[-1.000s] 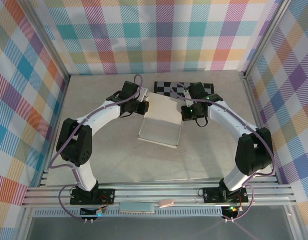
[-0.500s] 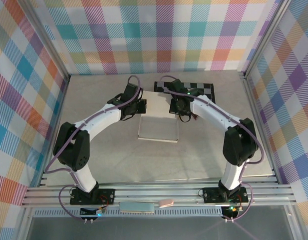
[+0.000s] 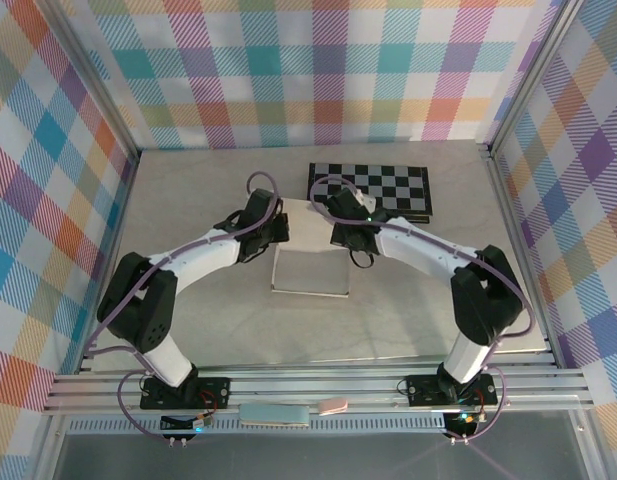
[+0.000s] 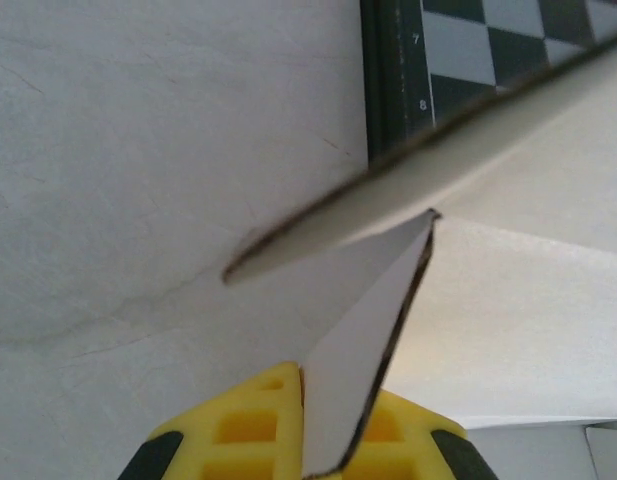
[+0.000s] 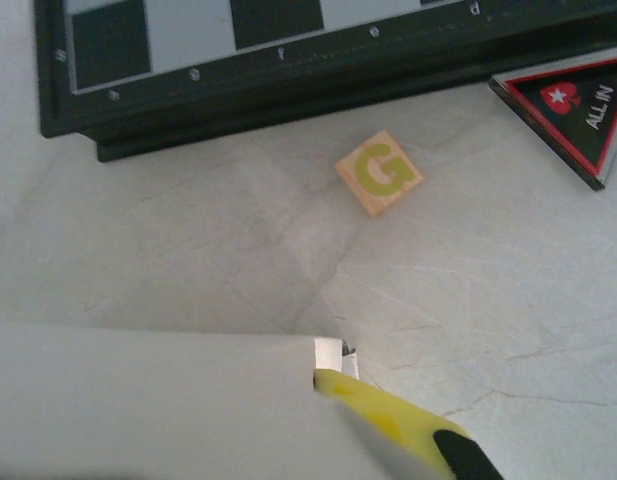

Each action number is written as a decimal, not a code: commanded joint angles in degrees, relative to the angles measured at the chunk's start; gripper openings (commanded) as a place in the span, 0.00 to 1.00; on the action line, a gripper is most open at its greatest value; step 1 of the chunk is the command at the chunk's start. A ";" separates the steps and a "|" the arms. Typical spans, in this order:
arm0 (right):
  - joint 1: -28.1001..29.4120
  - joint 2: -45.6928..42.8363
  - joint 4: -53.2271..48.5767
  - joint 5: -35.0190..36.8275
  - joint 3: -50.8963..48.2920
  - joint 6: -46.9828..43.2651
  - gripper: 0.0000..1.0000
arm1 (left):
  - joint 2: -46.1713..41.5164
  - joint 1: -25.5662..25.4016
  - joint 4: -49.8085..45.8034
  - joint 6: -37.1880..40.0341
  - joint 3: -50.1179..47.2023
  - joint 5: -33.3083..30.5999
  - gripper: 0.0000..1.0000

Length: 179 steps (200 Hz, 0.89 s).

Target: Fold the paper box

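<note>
1. top external: the plain white thin-cardboard paper box (image 3: 310, 272) lay near the middle of the pale stone-look table (image 3: 188, 190), just in front of the black-and-white checkered chessboard (image 3: 373, 185). its near panel was flat on the table and its far end was lifted between the two arms. the left gripper (image 3: 278, 228) sat at the box's far left corner and the right gripper (image 3: 340, 236) at its far right corner, each touching the cardboard. how the jaws stood could not be told from that height.

2. left wrist: two yellow fingers (image 4: 243, 435) were closed tight on a thin upright flap of the paper box, whose dark cut edge ran up from between them. another white panel crossed the picture on a slant above, blurred, with a broad white panel spread flat to the right. a corner of the chessboard lay beyond, at the upper right.

3. right wrist: one yellow finger (image 5: 383, 415) with a black base lay against the corner of a pale box panel that covered the lower left. the other finger was hidden behind the cardboard, and the jaws looked clamped shut on that edge. on the table beyond lay a small square wooden block with a green letter g (image 5: 379, 171), and a black triangular token edged in red (image 5: 576, 105) lay apart to its right, both just in front of the chessboard's dark rim.
</note>
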 commanded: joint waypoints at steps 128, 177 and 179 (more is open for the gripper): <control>2.39 11.87 34.85 -14.01 4.27 -15.68 0.00 | -13.28 12.99 33.79 2.42 -20.63 4.38 0.00; 2.40 18.96 38.05 -16.46 10.05 -22.10 0.00 | -6.87 17.33 47.19 2.60 -24.08 9.05 0.00; 2.37 19.13 38.28 -16.54 10.09 -22.46 0.00 | -6.54 17.56 47.89 2.60 -24.30 9.16 0.00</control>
